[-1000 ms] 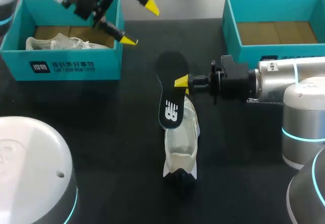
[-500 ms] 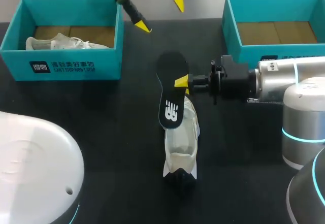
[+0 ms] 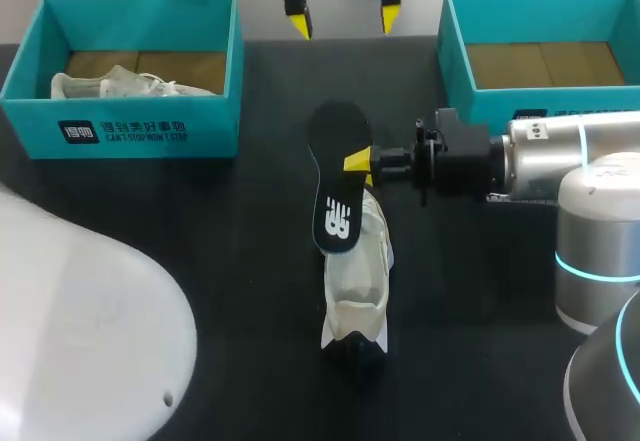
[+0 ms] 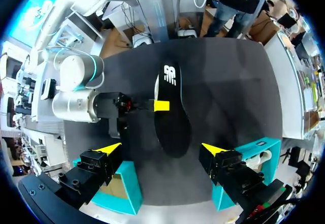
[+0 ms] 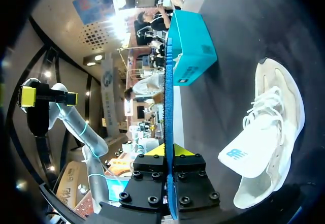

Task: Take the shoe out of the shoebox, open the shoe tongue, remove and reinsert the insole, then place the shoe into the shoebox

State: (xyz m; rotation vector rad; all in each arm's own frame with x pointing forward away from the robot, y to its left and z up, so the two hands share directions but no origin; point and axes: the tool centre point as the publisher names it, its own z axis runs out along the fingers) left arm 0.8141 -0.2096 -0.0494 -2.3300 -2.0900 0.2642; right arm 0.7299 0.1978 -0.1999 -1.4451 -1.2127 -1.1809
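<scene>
My right gripper (image 3: 358, 161) is shut on the edge of the black insole (image 3: 335, 176) and holds it tilted above the white shoe (image 3: 358, 281), which lies on the dark table with its toe toward the back. In the right wrist view the insole (image 5: 168, 102) shows edge-on between the yellow tips of the right gripper (image 5: 167, 151), with the shoe (image 5: 269, 132) beside it. My left gripper (image 3: 343, 23) hangs open at the back of the table, beyond the insole. In its own view the left gripper (image 4: 161, 149) points at the insole (image 4: 172, 117) from above.
A teal shoebox (image 3: 130, 126) at the back left holds a second white shoe (image 3: 110, 84). Another teal shoebox (image 3: 455, 51) stands at the back right, behind my right arm. My left arm's white housing (image 3: 70, 331) fills the front left corner.
My left gripper has swung right from over the left shoebox to the back middle, beyond the insole. Its white housing shifted right. The right arm and insole stayed still.
</scene>
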